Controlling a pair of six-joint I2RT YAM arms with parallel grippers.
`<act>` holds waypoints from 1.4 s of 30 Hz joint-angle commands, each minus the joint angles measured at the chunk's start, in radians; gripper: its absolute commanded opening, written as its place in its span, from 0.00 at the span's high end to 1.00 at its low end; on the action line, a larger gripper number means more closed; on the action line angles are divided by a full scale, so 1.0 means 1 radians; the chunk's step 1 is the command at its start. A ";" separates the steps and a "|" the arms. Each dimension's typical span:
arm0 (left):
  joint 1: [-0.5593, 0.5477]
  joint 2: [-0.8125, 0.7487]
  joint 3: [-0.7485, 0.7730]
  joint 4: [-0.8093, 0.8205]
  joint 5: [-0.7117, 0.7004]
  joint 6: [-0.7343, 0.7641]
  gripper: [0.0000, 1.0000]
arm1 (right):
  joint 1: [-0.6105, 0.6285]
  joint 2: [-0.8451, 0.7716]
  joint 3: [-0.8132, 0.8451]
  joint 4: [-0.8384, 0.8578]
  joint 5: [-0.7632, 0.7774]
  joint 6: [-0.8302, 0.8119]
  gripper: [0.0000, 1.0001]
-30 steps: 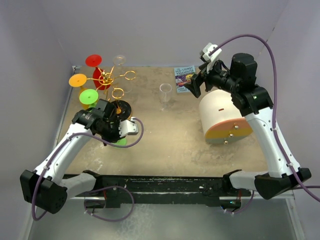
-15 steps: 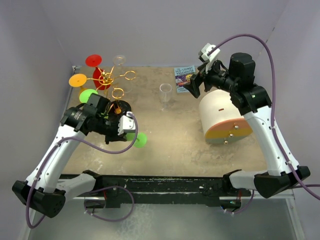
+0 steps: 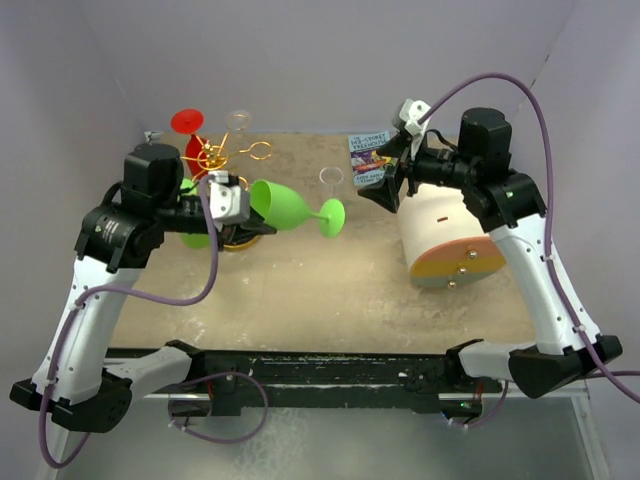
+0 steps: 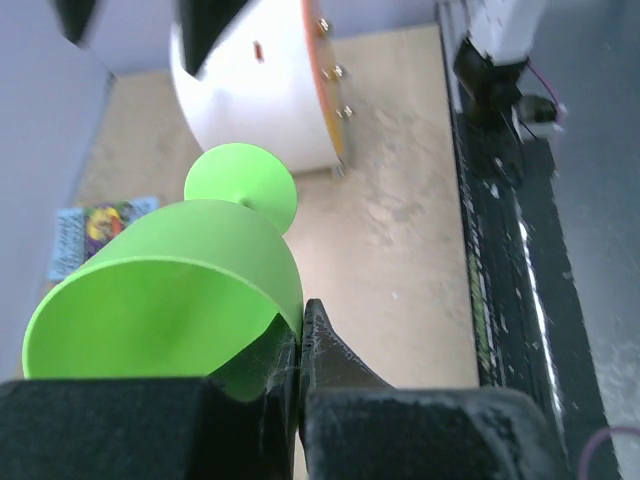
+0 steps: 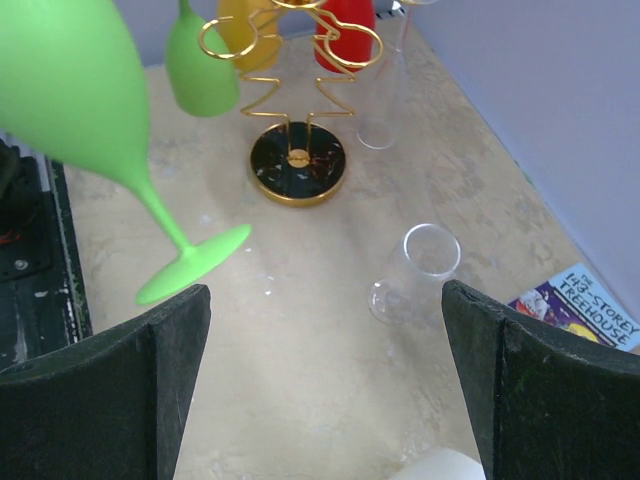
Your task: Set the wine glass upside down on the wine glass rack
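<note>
My left gripper [image 3: 243, 206] [image 4: 298, 335] is shut on the bowl rim of a green wine glass [image 3: 285, 206] [image 4: 170, 290]. The glass hangs above the table, lying sideways with its foot [image 3: 332, 216] pointing right. It also shows in the right wrist view, wine glass [image 5: 80, 90] at upper left. The wine glass rack [image 3: 228, 153] [image 5: 290, 60], gold wire on a black disc base [image 5: 297, 162], stands just behind the left gripper. My right gripper [image 3: 385, 183] [image 5: 325, 300] is open and holds nothing, above the table's back right.
Red [image 5: 345, 30], yellow [image 5: 245, 20], green [image 5: 200, 70] and clear glasses hang on the rack. A clear glass [image 3: 330, 187] [image 5: 418, 270] stands on the table mid-back. A white cylinder with an orange end [image 3: 445, 235] lies at right, a small book [image 3: 368, 150] behind it.
My left arm has lifted the green glass off the table in front of the rack and swung it up and right, foot now pointing right. The right gripper tilted slightly down.
</note>
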 commanded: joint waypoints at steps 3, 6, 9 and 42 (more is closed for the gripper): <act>-0.003 0.044 0.182 0.273 -0.092 -0.287 1.00 | -0.005 -0.056 0.057 0.071 -0.061 0.081 0.00; -0.004 0.061 0.235 0.328 -0.161 -0.361 1.00 | -0.003 -0.044 0.097 0.076 -0.039 0.139 0.02; -0.003 0.078 0.266 0.390 -0.208 -0.449 1.00 | 0.000 -0.021 0.122 0.107 -0.014 0.224 0.06; 0.005 0.093 0.169 0.587 -0.325 -0.618 1.00 | 0.133 0.194 0.269 0.277 0.221 0.551 0.54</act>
